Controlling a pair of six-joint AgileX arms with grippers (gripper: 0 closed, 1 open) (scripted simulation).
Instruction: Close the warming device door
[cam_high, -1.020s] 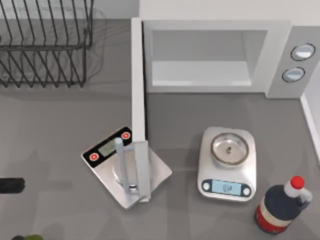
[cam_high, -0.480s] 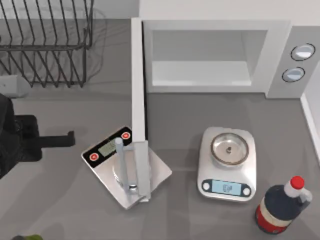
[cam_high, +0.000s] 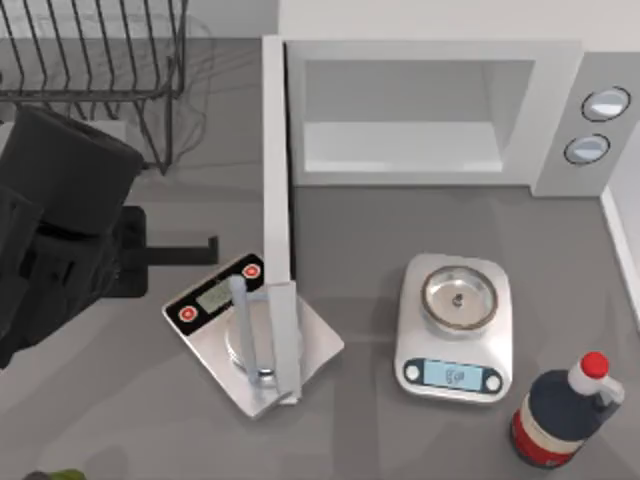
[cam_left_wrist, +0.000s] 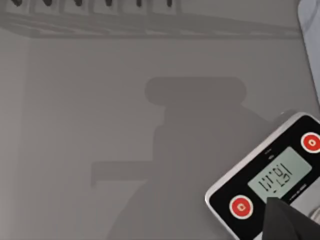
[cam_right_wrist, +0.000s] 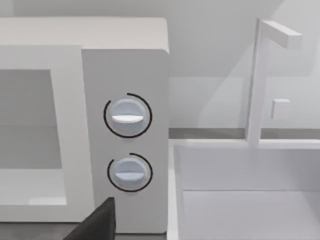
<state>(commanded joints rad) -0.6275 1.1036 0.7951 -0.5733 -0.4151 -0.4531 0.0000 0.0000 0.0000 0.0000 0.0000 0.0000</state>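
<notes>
The warming device (cam_high: 560, 100) is a light grey microwave at the back of the table, its cavity (cam_high: 400, 120) open. Two round knobs (cam_high: 606, 103) sit on its right panel, seen close in the right wrist view (cam_right_wrist: 127, 116). The door (cam_high: 276, 180) stands swung fully out toward the front, edge-on, with its bar handle (cam_high: 240, 330) on the left face. My left gripper (cam_high: 205, 250) reaches in from the left, a short way left of the door's outer face, above a scale's black panel (cam_left_wrist: 280, 182). A dark bit of my right gripper (cam_right_wrist: 95, 222) faces the knob panel.
One silver kitchen scale (cam_high: 200, 300) lies under the open door's end, and another (cam_high: 455, 325) sits right of centre. A dark bottle with a red cap (cam_high: 560, 410) stands front right. A wire dish rack (cam_high: 90, 90) is back left. A white frame (cam_right_wrist: 255, 80) rises beside the microwave.
My left arm has come in from the left edge and moved right and toward the back, bringing its gripper close to the door's outer face. The door has not moved.
</notes>
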